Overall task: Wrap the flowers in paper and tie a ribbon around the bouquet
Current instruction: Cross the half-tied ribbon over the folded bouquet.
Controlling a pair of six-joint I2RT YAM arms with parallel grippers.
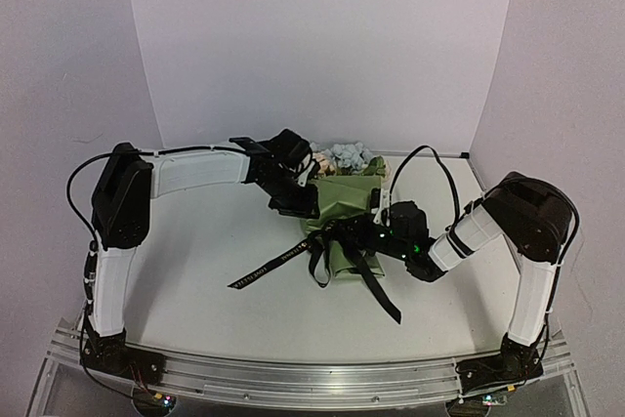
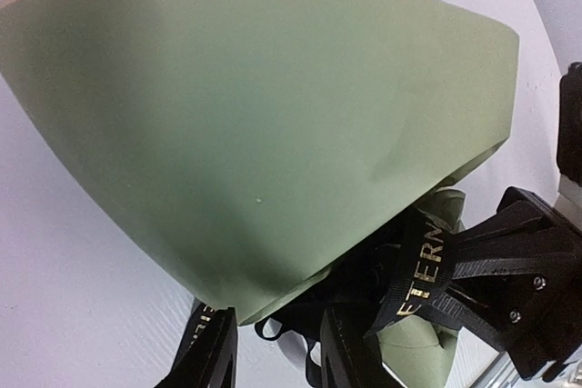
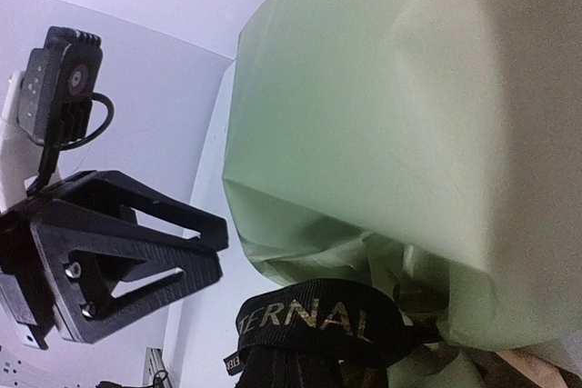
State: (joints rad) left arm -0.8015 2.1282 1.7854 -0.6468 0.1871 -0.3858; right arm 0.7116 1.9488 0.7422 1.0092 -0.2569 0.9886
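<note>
The bouquet lies mid-table: cream and pale blue flowers [image 1: 347, 155] poke out of the far end of a cone of olive-green paper [image 1: 349, 194]. The black ribbon [image 1: 332, 241] crosses its narrow near end, with tails trailing left [image 1: 266, 271] and right [image 1: 389, 300]. My left gripper [image 1: 298, 204] hovers at the cone's left side, jaws apart. In the left wrist view its fingers [image 2: 211, 352] straddle the paper's lower edge [image 2: 273, 179] and a small ribbon loop [image 2: 273, 329]. My right gripper [image 1: 344, 231] is shut on the lettered ribbon [image 3: 314, 320] at the cone's narrow end.
The white table [image 1: 195, 251] is bounded by white backdrop walls behind and at both sides. An aluminium rail [image 1: 293, 373] carries the arm bases along the near edge. The two grippers are close together, the right one [image 2: 518, 279] showing in the left wrist view.
</note>
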